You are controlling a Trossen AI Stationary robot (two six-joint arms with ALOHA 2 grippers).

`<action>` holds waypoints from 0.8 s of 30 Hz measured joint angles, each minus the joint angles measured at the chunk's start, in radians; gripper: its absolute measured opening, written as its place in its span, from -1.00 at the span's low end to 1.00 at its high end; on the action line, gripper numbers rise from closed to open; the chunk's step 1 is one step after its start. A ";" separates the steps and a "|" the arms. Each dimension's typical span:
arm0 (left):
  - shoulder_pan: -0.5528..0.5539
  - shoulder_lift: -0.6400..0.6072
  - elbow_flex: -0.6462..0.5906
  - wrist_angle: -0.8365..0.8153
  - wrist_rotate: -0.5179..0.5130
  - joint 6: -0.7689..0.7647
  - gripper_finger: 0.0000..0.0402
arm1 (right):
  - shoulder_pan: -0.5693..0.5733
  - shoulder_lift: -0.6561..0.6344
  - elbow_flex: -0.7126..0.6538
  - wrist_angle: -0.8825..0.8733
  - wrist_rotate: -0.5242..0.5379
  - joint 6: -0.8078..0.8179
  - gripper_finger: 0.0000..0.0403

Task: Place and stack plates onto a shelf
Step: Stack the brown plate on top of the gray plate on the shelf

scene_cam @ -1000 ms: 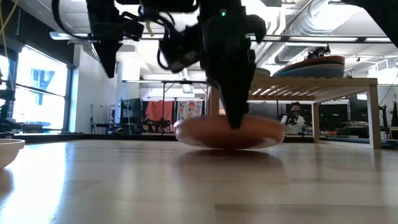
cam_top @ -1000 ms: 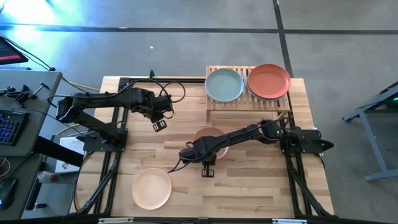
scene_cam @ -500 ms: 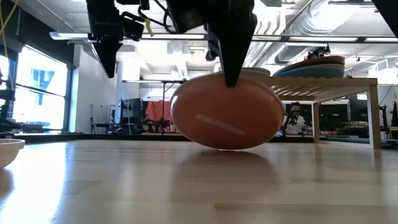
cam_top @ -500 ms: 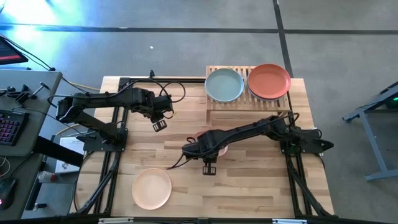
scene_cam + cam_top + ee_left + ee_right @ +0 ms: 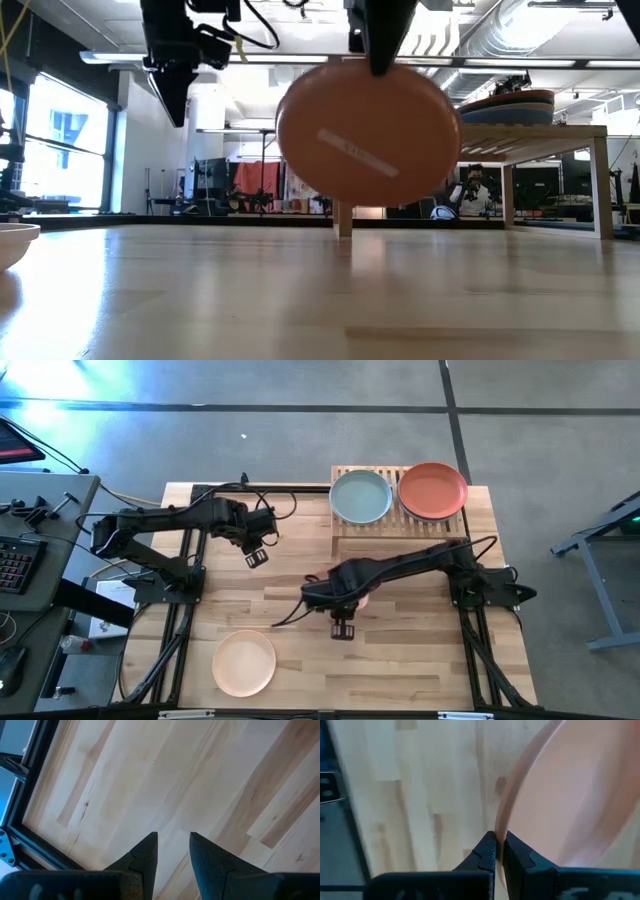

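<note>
While the left pincer point(image 5: 256, 557) hangs over bare wood toward the back left of the surface point(image 5: 400, 660), its two fingers point(image 5: 145, 857) parted with nothing between them, the right pincer point(image 5: 499, 851) is at work near the middle. It is clamped tight on the rim of a tan-pink plate point(image 5: 367, 137), the fingers pinching the plate's edge with no gap to spare.

From the low view the plate hangs on edge, nearly upright, its underside facing the camera with a pale strip across it, and it is clear of the wood below. The right pincer grips it at the top of the rim. From above, the right arm stretches from the surface's right side toward the centre and hides most of the plate, of which only a small sliver point(image 5: 358, 600) shows beside the arm.

At the back right stands the shelf point(image 5: 345, 526), a low rack of light wooden slats. Plates lie on it side by side: a pale sage plate point(image 5: 361, 496) on the left and an orange-red plate point(image 5: 433, 490) stacked on a blue one on the right, their rims almost touching. In the low view the stacked plates are seen edge on, above the slats.

A peach plate point(image 5: 244, 663) lies flat on the surface near the front left corner, well apart from both arms.
</note>
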 joint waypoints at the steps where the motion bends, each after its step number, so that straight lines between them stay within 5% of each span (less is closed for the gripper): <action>1: 0.008 0.000 0.000 0.000 0.000 0.004 -0.49 | 0.000 -0.011 0.000 -0.001 -0.013 0.001 -1.00; 15: 0.099 0.000 0.000 0.001 0.000 0.052 -0.49 | 0.000 -0.205 0.000 -0.008 -0.013 0.056 -1.00; 24: 0.122 0.000 0.000 0.020 -0.001 0.017 -0.49 | 0.000 -0.330 0.000 -0.005 0.123 0.086 -1.00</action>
